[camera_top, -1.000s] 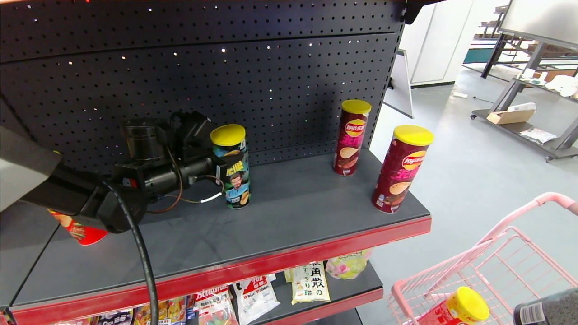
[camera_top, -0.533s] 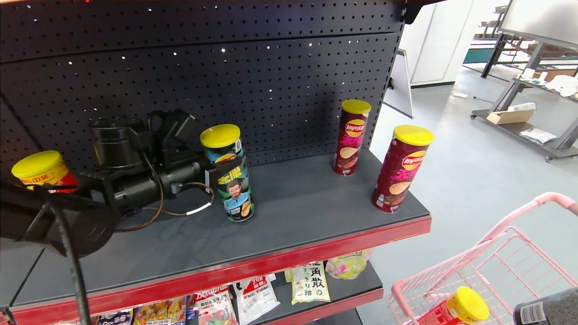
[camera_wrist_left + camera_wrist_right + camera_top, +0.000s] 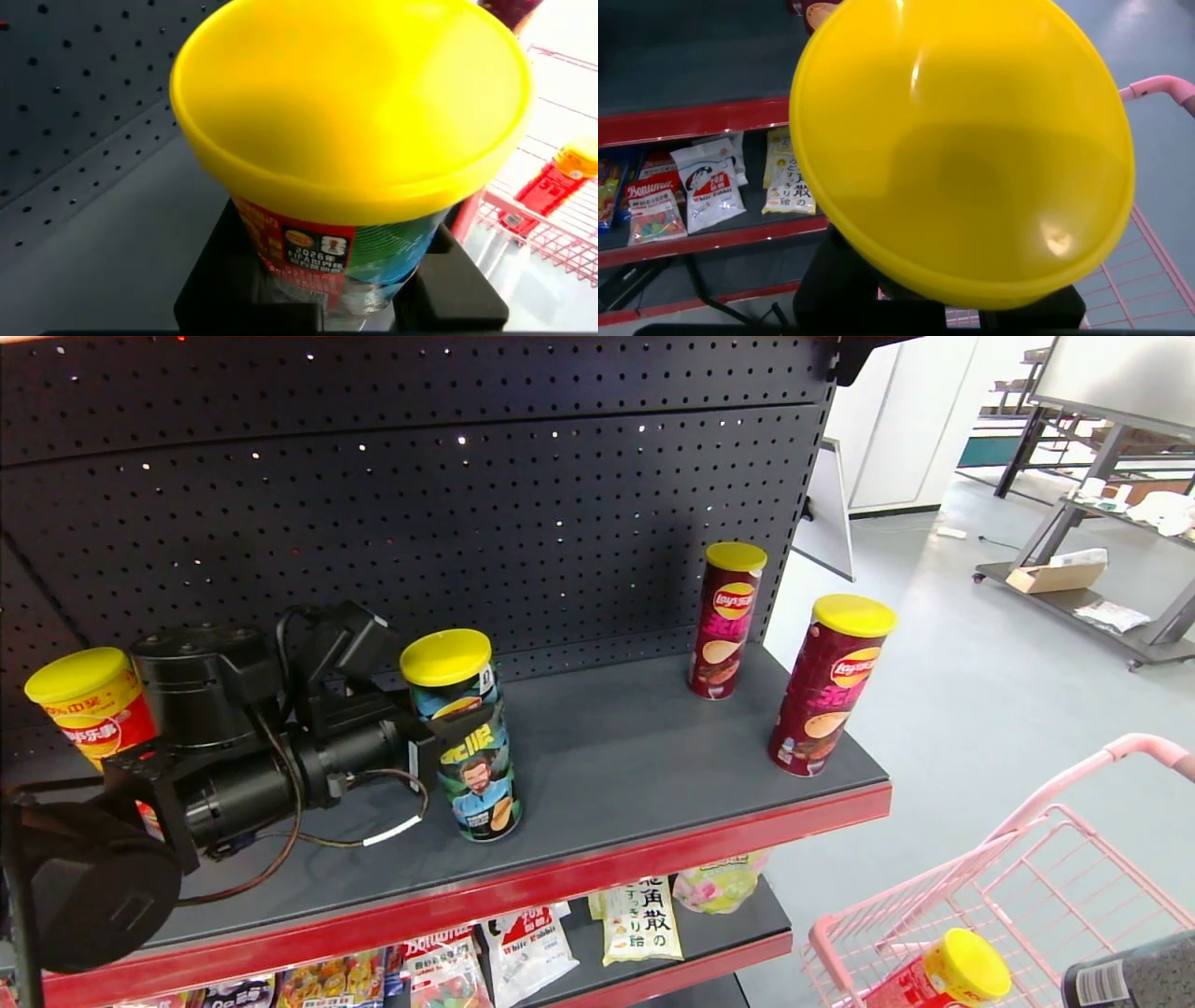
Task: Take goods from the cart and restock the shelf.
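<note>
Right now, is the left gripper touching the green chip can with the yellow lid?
Touching. In the left wrist view the left gripper clamps the green chip can between its black fingers, one on each side.

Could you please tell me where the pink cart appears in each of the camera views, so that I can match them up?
Head view: the pink cart sits in the lower right corner, beside the shelf.
Left wrist view: its wires show beyond the blue-green can.
Right wrist view: its handle shows beyond the yellow-lidded can.
Shared landmark: the dark shelf board.
</note>
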